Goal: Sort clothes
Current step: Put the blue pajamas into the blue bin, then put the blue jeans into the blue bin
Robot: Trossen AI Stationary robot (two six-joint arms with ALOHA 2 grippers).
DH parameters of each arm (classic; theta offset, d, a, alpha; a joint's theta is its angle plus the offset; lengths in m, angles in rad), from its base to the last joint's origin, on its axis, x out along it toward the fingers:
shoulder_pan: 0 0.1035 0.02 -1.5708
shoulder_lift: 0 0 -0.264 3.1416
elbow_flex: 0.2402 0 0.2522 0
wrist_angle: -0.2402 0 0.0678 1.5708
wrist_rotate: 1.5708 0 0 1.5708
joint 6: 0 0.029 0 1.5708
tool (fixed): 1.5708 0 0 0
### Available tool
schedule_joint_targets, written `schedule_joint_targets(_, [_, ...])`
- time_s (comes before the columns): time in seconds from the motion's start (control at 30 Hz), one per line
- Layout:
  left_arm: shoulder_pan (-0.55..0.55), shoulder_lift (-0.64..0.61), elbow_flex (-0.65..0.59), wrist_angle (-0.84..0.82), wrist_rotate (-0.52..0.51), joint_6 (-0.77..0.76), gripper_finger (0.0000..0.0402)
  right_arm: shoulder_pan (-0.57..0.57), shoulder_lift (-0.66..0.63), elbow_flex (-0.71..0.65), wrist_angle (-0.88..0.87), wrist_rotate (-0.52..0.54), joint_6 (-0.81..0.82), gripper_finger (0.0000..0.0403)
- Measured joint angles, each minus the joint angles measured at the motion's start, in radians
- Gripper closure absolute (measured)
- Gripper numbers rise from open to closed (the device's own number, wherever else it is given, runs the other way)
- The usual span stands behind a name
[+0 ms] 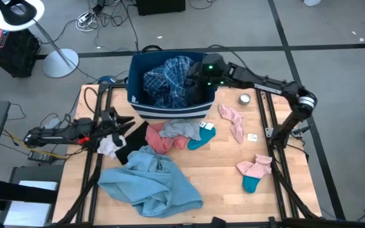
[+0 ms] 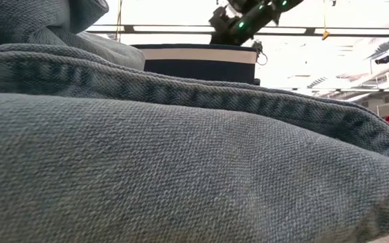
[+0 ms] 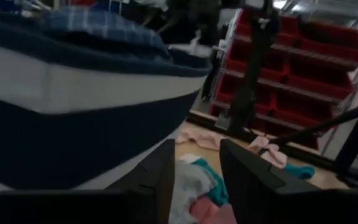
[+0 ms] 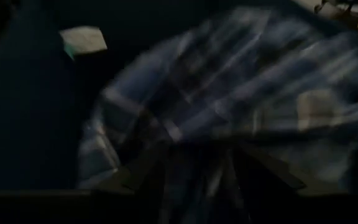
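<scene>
The right gripper (image 1: 194, 81) reaches into the bin (image 1: 170, 111), over the plaid shirt (image 1: 167, 81) lying inside it; its fingers are part open; whether they are moving cannot be told. The left gripper (image 1: 120, 125) moves in the air beside the bin's front left corner, fingers (image 3: 248, 180) apart and empty, next to white and black items (image 1: 114, 145). In front of the bin lie the grey piece (image 1: 181, 130), the coral-pink piece (image 1: 159, 139), and the big light-blue garment (image 1: 152, 182)
</scene>
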Motion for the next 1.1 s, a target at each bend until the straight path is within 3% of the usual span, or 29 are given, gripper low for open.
schedule_joint_targets(0.2, [-0.004, 0.102, 0.166, -0.173, -0.035, 0.001, 0.0269, 0.001, -0.127, 0.001, -0.142, -0.003, 0.000, 0.0216])
schedule_joint_targets(0.5, [-0.036, 0.471, 0.453, -0.329, -0.036, -0.023, 0.0269, 0.075, -0.318, -0.033, -0.371, -0.006, 0.046, 0.0221])
schedule_joint_targets(0.73, [-0.208, 0.694, 0.634, -0.453, -0.113, -0.112, 0.0269, 0.169, -0.546, -0.260, -0.358, 0.075, 0.141, 0.0227])
schedule_joint_targets(0.9, [-0.350, 0.765, 0.698, -0.512, -0.218, -0.224, 0.0269, 0.246, -0.724, -0.448, -0.314, 0.091, 0.271, 0.0227])
schedule_joint_targets(1.1, [-0.484, 0.813, 0.748, -0.582, -0.316, -0.359, 0.0269, 0.393, -0.900, -0.657, -0.221, 0.214, 0.407, 0.0227])
